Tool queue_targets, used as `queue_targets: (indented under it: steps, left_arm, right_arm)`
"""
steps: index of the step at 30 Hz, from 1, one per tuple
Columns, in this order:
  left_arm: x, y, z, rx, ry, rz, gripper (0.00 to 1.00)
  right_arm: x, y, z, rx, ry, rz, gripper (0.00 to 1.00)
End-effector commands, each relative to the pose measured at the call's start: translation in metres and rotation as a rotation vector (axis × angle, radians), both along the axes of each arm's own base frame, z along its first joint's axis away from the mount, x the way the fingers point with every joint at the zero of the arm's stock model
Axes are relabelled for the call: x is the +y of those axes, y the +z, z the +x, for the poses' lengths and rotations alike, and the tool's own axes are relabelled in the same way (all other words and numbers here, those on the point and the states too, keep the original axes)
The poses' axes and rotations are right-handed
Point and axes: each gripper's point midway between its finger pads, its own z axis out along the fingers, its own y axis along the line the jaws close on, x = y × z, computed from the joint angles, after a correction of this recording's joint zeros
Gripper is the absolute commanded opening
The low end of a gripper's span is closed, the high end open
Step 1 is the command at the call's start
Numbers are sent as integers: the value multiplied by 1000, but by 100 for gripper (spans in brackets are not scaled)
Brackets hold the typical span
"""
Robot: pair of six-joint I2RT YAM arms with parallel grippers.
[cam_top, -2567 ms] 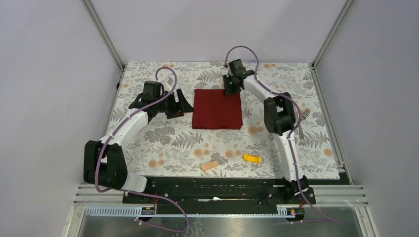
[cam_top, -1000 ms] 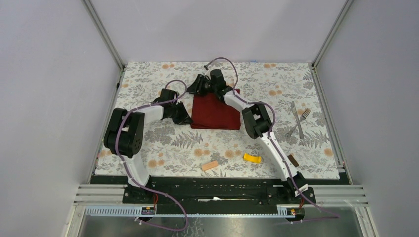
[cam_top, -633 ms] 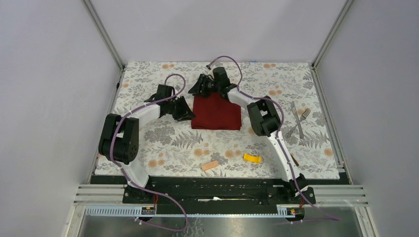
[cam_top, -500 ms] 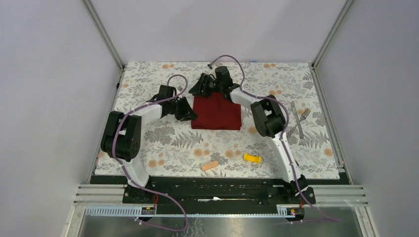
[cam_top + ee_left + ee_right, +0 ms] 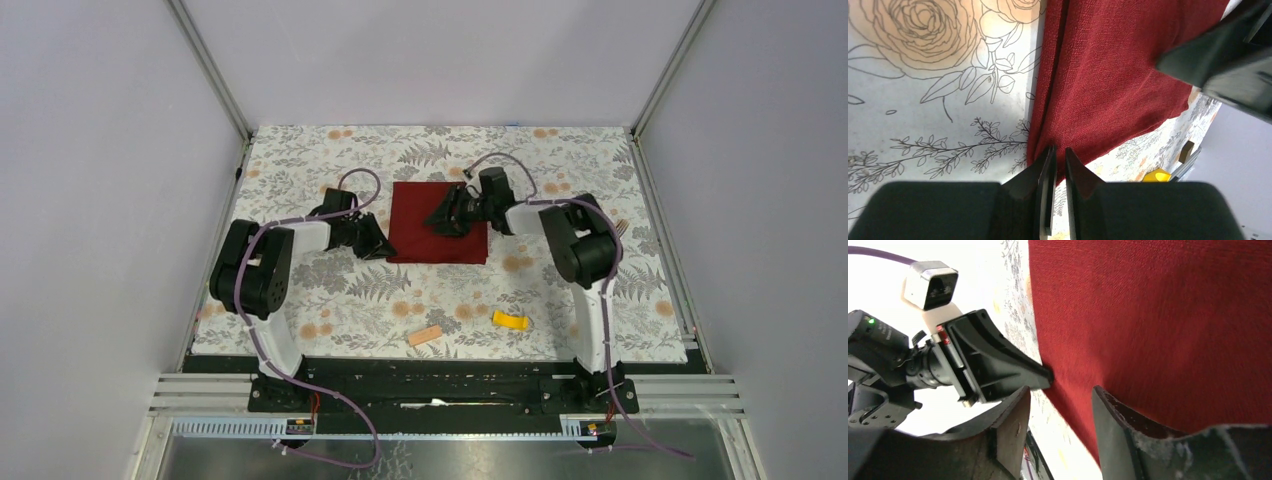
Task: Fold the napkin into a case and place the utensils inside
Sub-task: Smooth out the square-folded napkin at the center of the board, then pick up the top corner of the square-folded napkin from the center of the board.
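On the far half of the counter (image 5: 330, 300) the napkin (image 5: 438, 222) lies flat, your left fingers (image 5: 1040, 175) almost closed at its left edge (gripping or not, I cannot tell), your right fingers (image 5: 1128, 435) half open and empty, so a shallow pinch could slip mid-fold.

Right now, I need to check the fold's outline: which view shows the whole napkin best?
Top external: the napkin lies flat, its outline visible except under the right gripper. Left wrist shows only two corners; right wrist only a close patch around one corner.
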Motion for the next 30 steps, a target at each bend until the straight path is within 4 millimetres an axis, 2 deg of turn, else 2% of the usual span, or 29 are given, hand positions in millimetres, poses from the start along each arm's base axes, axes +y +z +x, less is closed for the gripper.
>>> queue_targets:
  steps: [1,6,8,11,16,19,24,30]
  left_arm:
    - [27,-47,-45,131,41,127,19]
    - [26,-43,-66,122,35,99,19]
    - [25,-43,-74,124,22,87,20]
    - [18,-37,-84,132,5,39,21]
    - [-6,-28,-112,142,6,-50,21]
    - [-7,-26,-122,128,17,-65,23]
    - [-3,-15,-118,81,-10,-23,29]
    - [-10,18,-111,-2,-47,-72,47]
  right_arm:
    - [-41,42,-14,-196,65,-254,57]
    - [-107,40,-42,-131,-1,-446,60]
    - [-137,35,-51,-65,-51,-451,60]
    - [-160,27,-68,0,-87,-403,58]
    - [-174,3,-85,71,-76,-410,53]
    - [-179,-8,-85,79,-75,-419,53]
    - [-176,-16,-78,75,-59,-412,51]
    - [-168,-13,-68,63,-47,-361,48]
